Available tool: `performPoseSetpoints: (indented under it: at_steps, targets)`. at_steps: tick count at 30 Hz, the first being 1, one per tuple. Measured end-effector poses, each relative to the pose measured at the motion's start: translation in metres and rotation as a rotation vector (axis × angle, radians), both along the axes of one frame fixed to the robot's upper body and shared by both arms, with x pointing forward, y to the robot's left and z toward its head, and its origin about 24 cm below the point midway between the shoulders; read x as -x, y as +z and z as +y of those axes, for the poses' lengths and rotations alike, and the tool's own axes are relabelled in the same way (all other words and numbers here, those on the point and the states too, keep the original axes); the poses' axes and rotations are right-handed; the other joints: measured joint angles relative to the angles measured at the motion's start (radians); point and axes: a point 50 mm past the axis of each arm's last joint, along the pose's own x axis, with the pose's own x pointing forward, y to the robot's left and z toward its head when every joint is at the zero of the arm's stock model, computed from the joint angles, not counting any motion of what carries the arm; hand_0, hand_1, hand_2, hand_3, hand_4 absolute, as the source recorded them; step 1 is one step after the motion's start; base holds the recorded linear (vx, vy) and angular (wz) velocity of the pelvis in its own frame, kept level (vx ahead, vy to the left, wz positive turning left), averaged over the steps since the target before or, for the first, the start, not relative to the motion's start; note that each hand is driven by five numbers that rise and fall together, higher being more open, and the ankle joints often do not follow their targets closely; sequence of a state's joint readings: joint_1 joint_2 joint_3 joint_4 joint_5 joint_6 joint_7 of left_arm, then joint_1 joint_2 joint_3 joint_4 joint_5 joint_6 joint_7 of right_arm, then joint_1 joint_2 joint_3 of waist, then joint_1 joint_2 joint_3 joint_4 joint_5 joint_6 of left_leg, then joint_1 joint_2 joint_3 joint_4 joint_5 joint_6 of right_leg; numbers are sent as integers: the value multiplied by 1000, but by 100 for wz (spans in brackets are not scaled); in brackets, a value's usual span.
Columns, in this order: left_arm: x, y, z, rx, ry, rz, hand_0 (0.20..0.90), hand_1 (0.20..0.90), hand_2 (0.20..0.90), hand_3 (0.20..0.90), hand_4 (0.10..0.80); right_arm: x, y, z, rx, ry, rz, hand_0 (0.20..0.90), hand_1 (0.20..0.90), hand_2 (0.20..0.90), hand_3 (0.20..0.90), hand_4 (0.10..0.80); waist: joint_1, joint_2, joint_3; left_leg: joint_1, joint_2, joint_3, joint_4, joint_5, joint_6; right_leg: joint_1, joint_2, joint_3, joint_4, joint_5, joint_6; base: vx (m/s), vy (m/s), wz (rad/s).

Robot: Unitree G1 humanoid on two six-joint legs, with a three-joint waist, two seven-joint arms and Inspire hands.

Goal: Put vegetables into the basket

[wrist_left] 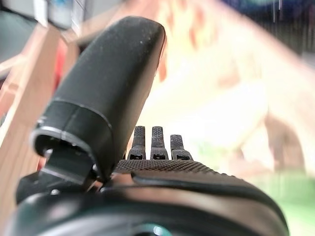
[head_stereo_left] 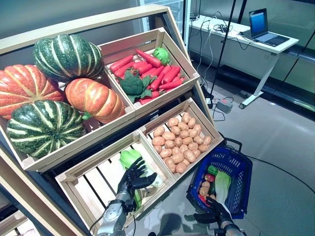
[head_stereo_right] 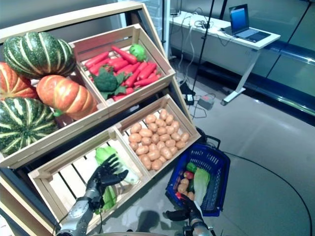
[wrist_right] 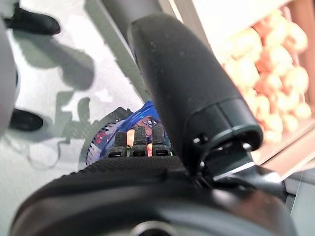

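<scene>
My left hand is open, fingers spread, over the lower left wooden crate of the stand. It hovers right above a green leafy vegetable with a white stalk lying in that crate. In the left wrist view the thumb stands straight and the fingers are straight. The blue basket stands on the floor at the lower right. It holds a pale green leafy cabbage, potatoes and a red vegetable. My right hand is open just before the basket's near rim.
The wooden stand takes up the left and middle, with a potato crate next to the basket. A white desk with a laptop stands at the back right. Grey floor lies right of the basket.
</scene>
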State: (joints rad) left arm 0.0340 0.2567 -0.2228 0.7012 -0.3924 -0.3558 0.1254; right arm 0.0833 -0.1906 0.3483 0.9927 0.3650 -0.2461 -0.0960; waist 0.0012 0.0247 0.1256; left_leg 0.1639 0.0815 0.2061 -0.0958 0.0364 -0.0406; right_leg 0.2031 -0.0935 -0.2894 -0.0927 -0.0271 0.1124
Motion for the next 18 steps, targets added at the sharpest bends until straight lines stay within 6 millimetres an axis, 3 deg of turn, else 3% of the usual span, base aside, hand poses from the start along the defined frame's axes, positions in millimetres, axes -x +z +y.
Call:
performPoseSetpoints:
  at_steps: [5,9,18]
  targets:
    - [-4,9,12,-253,102,-6,900,900,900,900,800,-21,22,1,-80,-62,-162,900,900,900,900,800,-20,9,25,-26,-1,-7,0,7,3,-23,-1,-1,0,2,1,18,26,4]
    - [-5,12,15,-340,204,-17,900,900,900,900,800,-43,42,5,-105,-28,-313,900,900,900,900,800,-28,14,35,-70,-3,-7,7,16,5,-76,-3,2,18,5,-1,-82,41,0]
    - [-70,58,12,-432,380,-218,900,900,900,900,800,-111,86,1,-82,43,-547,900,900,900,900,800,-25,18,220,-201,-5,-6,67,34,19,-224,-19,7,117,6,-7,-118,41,-3]
